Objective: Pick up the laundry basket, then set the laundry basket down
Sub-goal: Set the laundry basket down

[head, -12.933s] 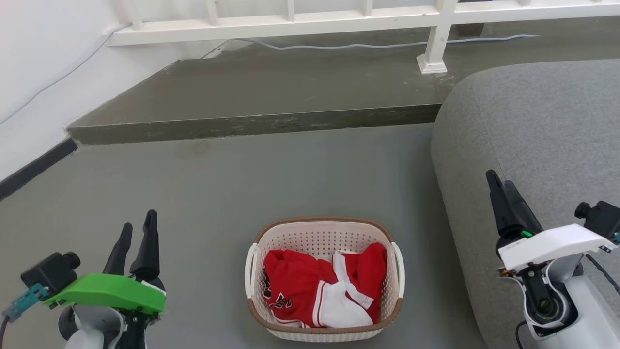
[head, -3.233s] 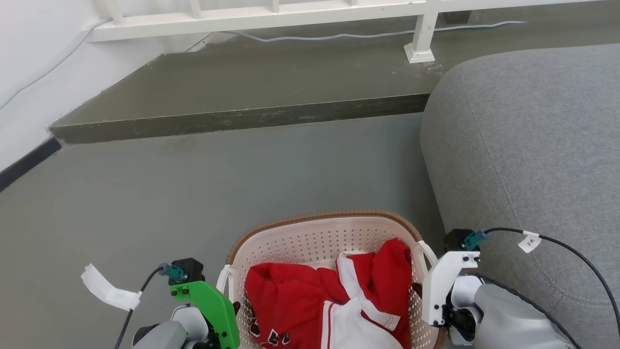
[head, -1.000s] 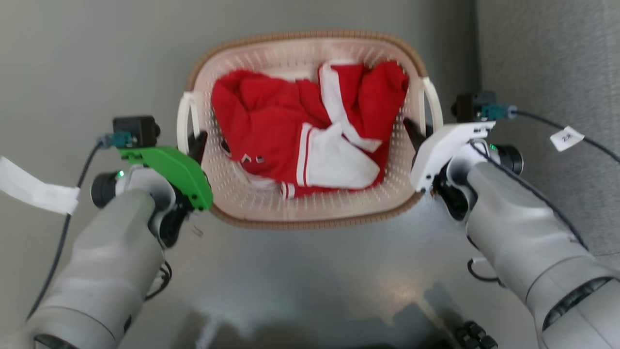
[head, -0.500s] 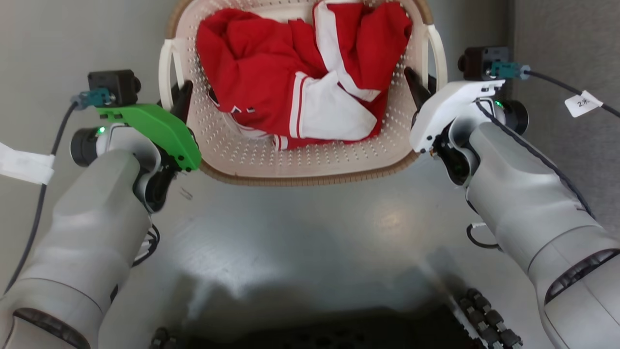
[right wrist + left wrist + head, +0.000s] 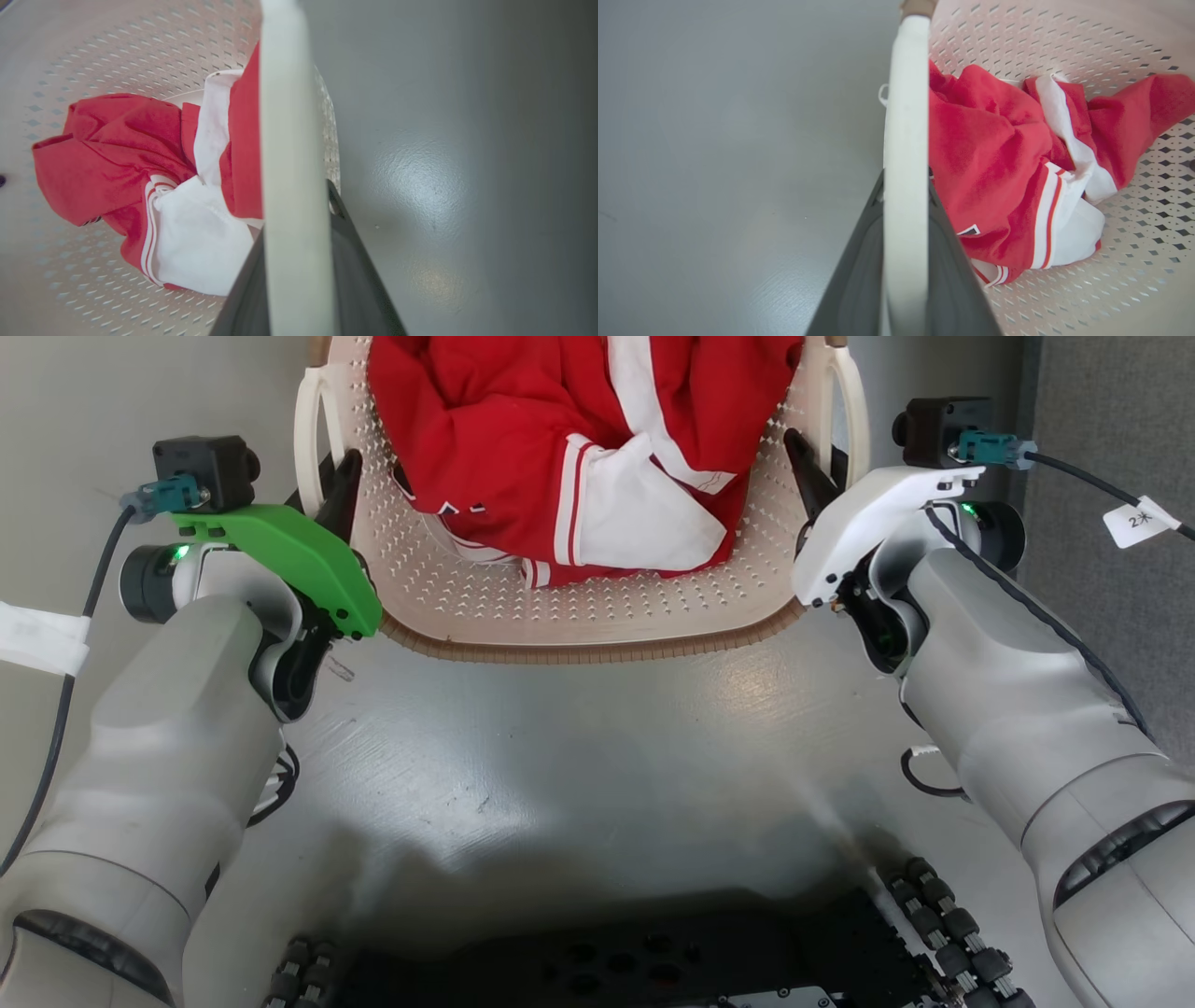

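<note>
The laundry basket (image 5: pixel 597 616) sits at the top of the head view, between the robot's two arms and over a grey floor (image 5: pixel 560 756). Whether it rests on that floor or hangs clear of it cannot be told. The left claw (image 5: pixel 334 490) is clamped on the basket's left loop handle (image 5: pixel 906 116), with one dark finger pressed to each side of the white band in the left wrist view. The right claw (image 5: pixel 817 471) grips the right loop handle (image 5: pixel 289 140) the same way, its fingers (image 5: pixel 359 280) flanking the band. A crumpled red and white garment (image 5: pixel 579 439) lies inside, against the perforated wall. The brown rim band (image 5: pixel 597 651) faces the robot's dark base (image 5: pixel 607 961), with bare floor between them.
</note>
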Tool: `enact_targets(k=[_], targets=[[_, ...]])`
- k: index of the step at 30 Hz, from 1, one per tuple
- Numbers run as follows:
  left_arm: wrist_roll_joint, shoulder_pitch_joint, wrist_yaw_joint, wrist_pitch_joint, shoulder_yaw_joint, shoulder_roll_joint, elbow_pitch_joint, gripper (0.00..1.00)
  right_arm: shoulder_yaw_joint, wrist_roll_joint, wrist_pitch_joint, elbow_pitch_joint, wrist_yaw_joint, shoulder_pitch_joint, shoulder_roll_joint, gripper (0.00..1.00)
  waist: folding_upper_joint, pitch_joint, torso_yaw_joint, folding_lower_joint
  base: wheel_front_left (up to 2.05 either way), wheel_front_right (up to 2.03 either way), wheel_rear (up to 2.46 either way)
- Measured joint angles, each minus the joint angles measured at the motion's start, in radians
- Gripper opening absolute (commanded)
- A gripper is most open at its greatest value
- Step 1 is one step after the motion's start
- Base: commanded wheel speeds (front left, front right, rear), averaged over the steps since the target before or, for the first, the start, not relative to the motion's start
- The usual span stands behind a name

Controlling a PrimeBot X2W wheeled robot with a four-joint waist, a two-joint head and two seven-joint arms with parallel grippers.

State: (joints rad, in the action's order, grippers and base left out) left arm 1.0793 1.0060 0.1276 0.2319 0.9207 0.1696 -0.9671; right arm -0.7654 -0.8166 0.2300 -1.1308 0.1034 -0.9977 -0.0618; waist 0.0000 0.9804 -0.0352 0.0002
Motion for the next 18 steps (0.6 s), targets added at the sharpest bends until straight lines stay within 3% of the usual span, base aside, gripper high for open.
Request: enact_targets(k=[4, 5, 6, 7, 8, 18], targets=[[-0.002, 0.003, 0.004, 0.007, 0.001, 0.000, -0.001, 0.00, 0.000, 0.000, 0.003, -0.001, 0.000, 0.000, -0.004, 0.03, 0.0000, 0.006, 0.001, -0.0001, 0.00, 0.00, 0.00], [-0.002, 0.004, 0.004, 0.007, 0.001, 0.000, -0.003, 0.00, 0.000, -0.001, 0.006, -0.001, 0.000, 0.000, -0.004, 0.36, 0.0000, 0.007, 0.001, -0.0001, 0.00, 0.00, 0.00], [-0.002, 0.004, 0.004, 0.008, 0.001, 0.000, -0.005, 0.20, 0.000, -0.001, 0.007, -0.002, 0.000, 0.000, -0.004, 0.75, 0.0000, 0.007, 0.001, -0.0001, 0.00, 0.00, 0.00], [-0.002, 0.005, 0.004, 0.008, 0.000, 0.000, -0.007, 0.79, 0.000, -0.001, 0.008, -0.002, 0.000, 0.000, -0.004, 1.00, 0.0000, 0.008, 0.001, -0.0001, 0.00, 0.00, 0.00], [-0.002, 0.008, 0.004, 0.009, 0.000, 0.000, -0.010, 1.00, 0.000, -0.001, 0.009, -0.002, 0.001, 0.000, -0.004, 1.00, 0.0000, 0.008, 0.000, -0.0001, 0.00, 0.00, 0.00], [-0.002, 0.013, 0.004, 0.011, 0.012, 0.000, -0.024, 1.00, -0.008, -0.002, 0.012, -0.009, 0.001, 0.000, -0.001, 1.00, 0.0000, 0.004, -0.001, -0.0001, 0.00, 0.00, 0.00]])
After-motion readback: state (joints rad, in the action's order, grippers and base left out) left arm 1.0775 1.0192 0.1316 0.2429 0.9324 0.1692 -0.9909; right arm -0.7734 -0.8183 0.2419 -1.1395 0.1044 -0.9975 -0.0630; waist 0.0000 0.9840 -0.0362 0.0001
